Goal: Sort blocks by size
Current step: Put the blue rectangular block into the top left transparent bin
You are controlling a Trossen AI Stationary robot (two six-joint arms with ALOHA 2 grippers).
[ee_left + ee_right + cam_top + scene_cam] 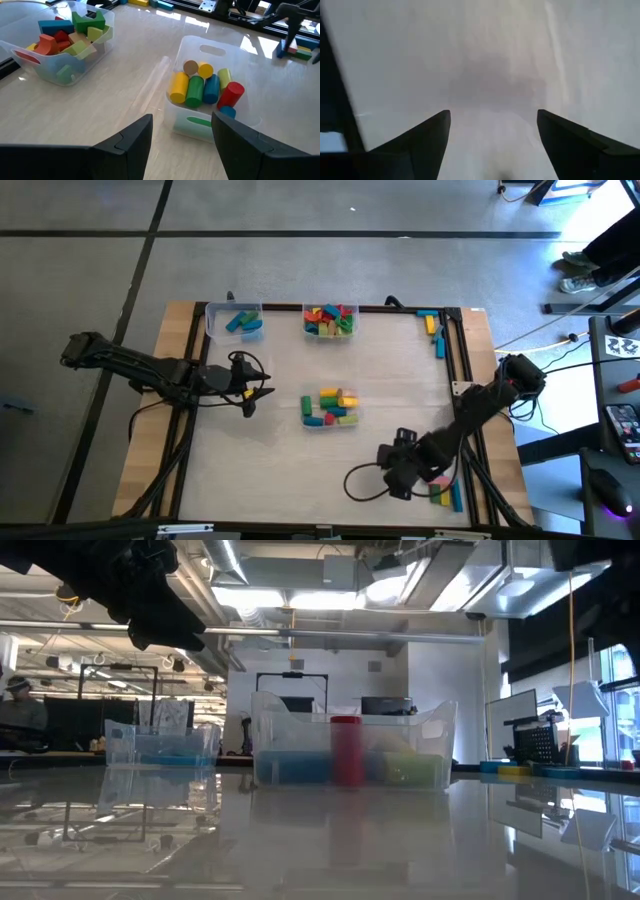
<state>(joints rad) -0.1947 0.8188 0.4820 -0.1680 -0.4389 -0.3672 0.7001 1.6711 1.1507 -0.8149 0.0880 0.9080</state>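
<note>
Several coloured cylinder blocks (205,87) lie in a clear tub (330,408) at the table's middle. A second tub (330,320) at the far edge holds mixed blocks (70,35), and a third (235,320) to its left holds blue ones. Loose blocks lie by the right rail at the far end (433,327) and the near end (446,494). My left gripper (250,392) is open and empty, left of the middle tub, its fingers (132,145) short of the tub's wall. My right gripper (392,470) is open and empty over bare table (492,90) at the near right.
Black rails (455,370) frame the table's right and far sides. Cables (365,480) loop in the air by my right gripper and by my left gripper (243,365). Bare tabletop (250,470) lies between the middle tub and the near edge.
</note>
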